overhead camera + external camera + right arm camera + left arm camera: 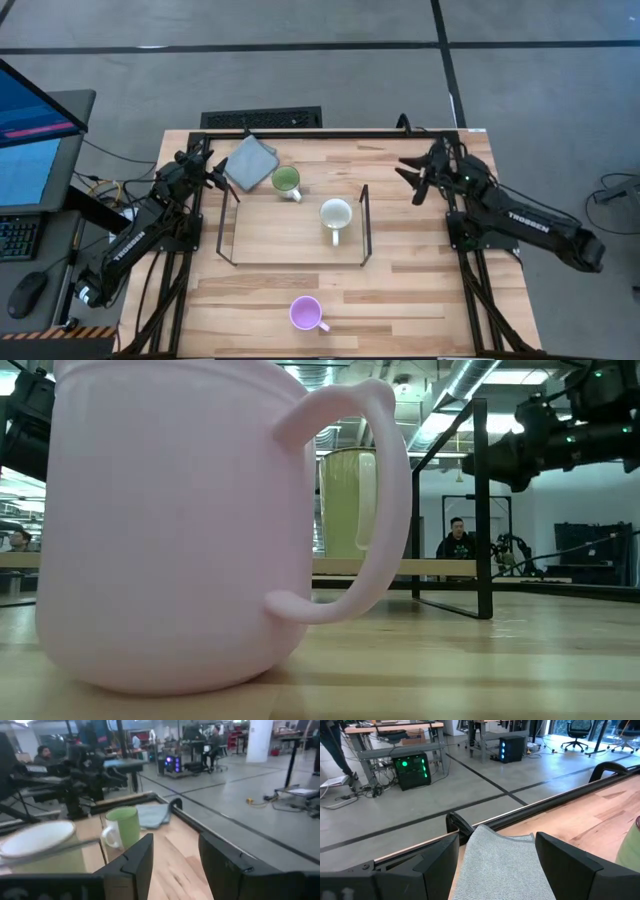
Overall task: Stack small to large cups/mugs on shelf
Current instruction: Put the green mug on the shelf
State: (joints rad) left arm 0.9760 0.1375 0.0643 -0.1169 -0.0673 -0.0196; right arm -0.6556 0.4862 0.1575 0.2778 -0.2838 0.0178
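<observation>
Wire shelf (364, 225) holds only the cream mug (335, 214). Green mug (286, 181) stands just outside its far edge; purple mug (305, 313) waits at the near edge. Nothing is stacked. Left gripper (217, 178) and right gripper (410, 176) hover with jaws apart, empty.

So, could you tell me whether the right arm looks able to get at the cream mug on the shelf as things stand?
Probably yes. The right tool hangs open just outside the shelf, whose top is open, and nothing covers the cream mug. Only the shelf's upright end stands between them, so it would need to come over that.
</observation>
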